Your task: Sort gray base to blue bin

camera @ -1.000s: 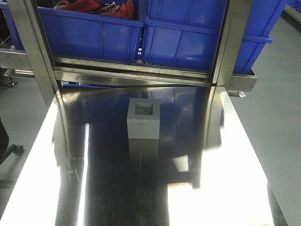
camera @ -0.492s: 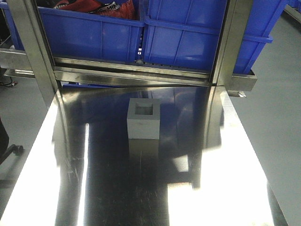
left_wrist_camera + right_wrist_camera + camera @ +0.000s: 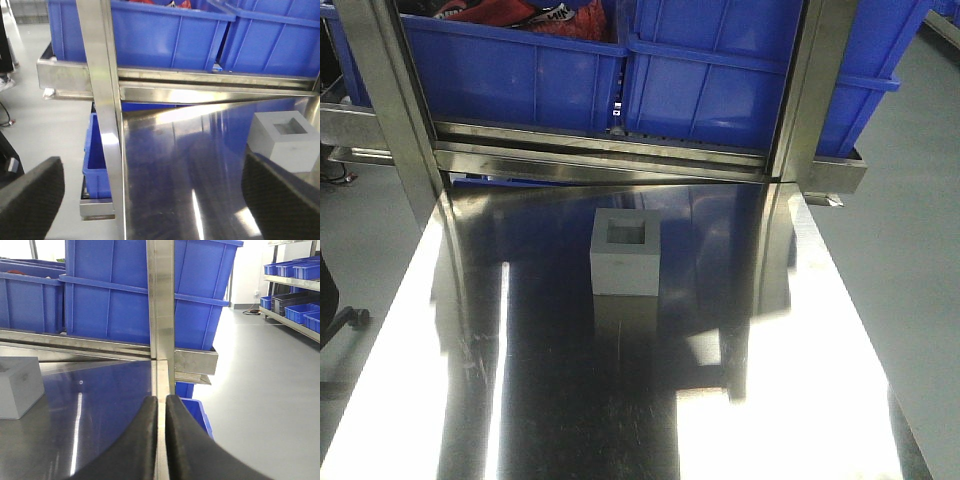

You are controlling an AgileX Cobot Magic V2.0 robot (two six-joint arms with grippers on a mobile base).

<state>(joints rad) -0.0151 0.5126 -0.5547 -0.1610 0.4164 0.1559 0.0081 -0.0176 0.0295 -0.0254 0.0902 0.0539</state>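
Observation:
The gray base (image 3: pixel 625 252), a light-gray block with a square recess on top, stands upright on the shiny steel table (image 3: pixel 550 400), a little behind its middle. Two blue bins (image 3: pixel 510 75) (image 3: pixel 740 80) sit side by side on a rack behind the table; the left one holds red items. Neither gripper shows in the front view. My left gripper (image 3: pixel 155 200) is open and empty, with the gray base (image 3: pixel 285 140) just beyond its right finger (image 3: pixel 280 197). Over the table's right edge, my right gripper (image 3: pixel 161 401) is shut on nothing, the gray base (image 3: pixel 17 387) far to its left.
Two steel posts (image 3: pixel 395 110) (image 3: pixel 805 100) and a horizontal rail (image 3: pixel 610 160) stand between the table and the bins. Smaller blue bins sit lower beside the table (image 3: pixel 97 160) (image 3: pixel 196 412). Shelves of blue bins (image 3: pixel 295 275) line the far right wall.

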